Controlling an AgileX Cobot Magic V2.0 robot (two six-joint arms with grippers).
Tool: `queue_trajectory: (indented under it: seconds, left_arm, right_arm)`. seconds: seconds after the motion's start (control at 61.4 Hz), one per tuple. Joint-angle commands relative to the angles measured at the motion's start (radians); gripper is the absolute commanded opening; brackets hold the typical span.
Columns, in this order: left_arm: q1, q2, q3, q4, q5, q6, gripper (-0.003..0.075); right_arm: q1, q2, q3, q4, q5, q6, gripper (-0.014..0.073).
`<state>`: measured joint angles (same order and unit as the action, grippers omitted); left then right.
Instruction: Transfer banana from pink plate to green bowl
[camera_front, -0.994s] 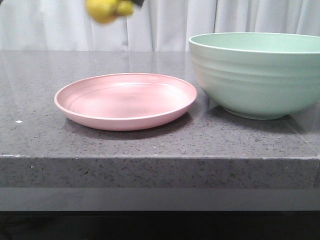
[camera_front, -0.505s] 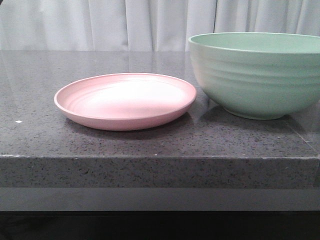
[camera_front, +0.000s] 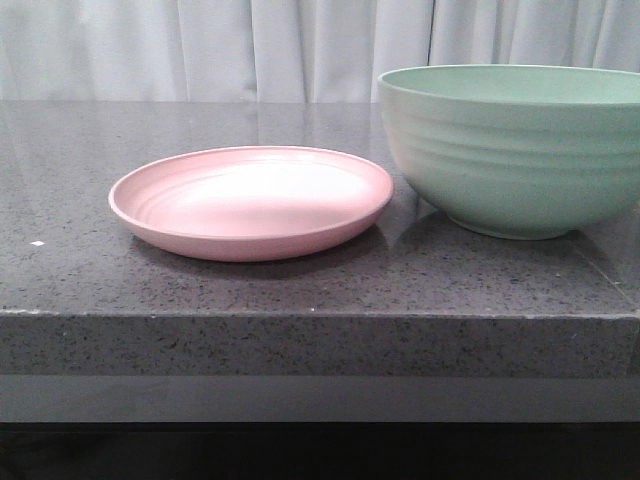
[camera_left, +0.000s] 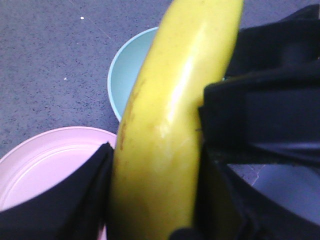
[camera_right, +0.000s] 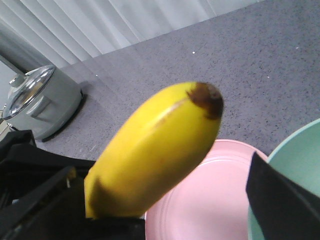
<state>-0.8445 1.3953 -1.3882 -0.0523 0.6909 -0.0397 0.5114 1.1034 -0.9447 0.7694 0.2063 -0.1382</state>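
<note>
The banana (camera_left: 170, 115) is bright yellow, and my left gripper (camera_left: 155, 200) is shut on its middle, black fingers pressed on both sides. It hangs high above the pink plate (camera_left: 45, 165) and the green bowl (camera_left: 130, 75). In the right wrist view the banana (camera_right: 155, 150) shows its dark tip, above the plate (camera_right: 210, 200) and beside the bowl's rim (camera_right: 295, 150). My right gripper (camera_right: 165, 220) is open close to the banana, not touching it. In the front view the plate (camera_front: 250, 200) is empty, the bowl (camera_front: 510, 150) stands to its right, and banana and grippers are out of view.
A silver lidded pot (camera_right: 37, 100) stands on the dark speckled table by the white curtain. The table's front edge (camera_front: 320, 315) runs just in front of the plate and bowl.
Two seconds ago the banana showed at the top of the front view above the plate. It has risen out of that view. Plate and bowl have not moved.
</note>
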Motion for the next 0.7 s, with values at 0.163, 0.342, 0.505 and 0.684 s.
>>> queue_trajectory:
  seconds: [0.163, 0.342, 0.505, 0.684]
  left_arm:
    - [-0.017, -0.040, -0.038, -0.057, -0.079, -0.003, 0.0169]
    - [-0.017, -0.040, -0.038, -0.055, -0.079, -0.003, 0.0169]
    - [-0.017, -0.040, -0.038, -0.055, -0.079, -0.003, 0.0169]
    - [-0.017, -0.040, -0.038, -0.055, -0.079, -0.003, 0.0169]
  right_arm:
    - [0.003, 0.000, -0.046, 0.016, -0.063, -0.010, 0.0664]
    - [0.003, -0.003, -0.046, 0.017, -0.059, -0.010, 0.0664]
    - [0.003, -0.003, -0.046, 0.017, -0.059, -0.010, 0.0541]
    - [0.003, -0.003, -0.046, 0.018, -0.071, -0.010, 0.0160]
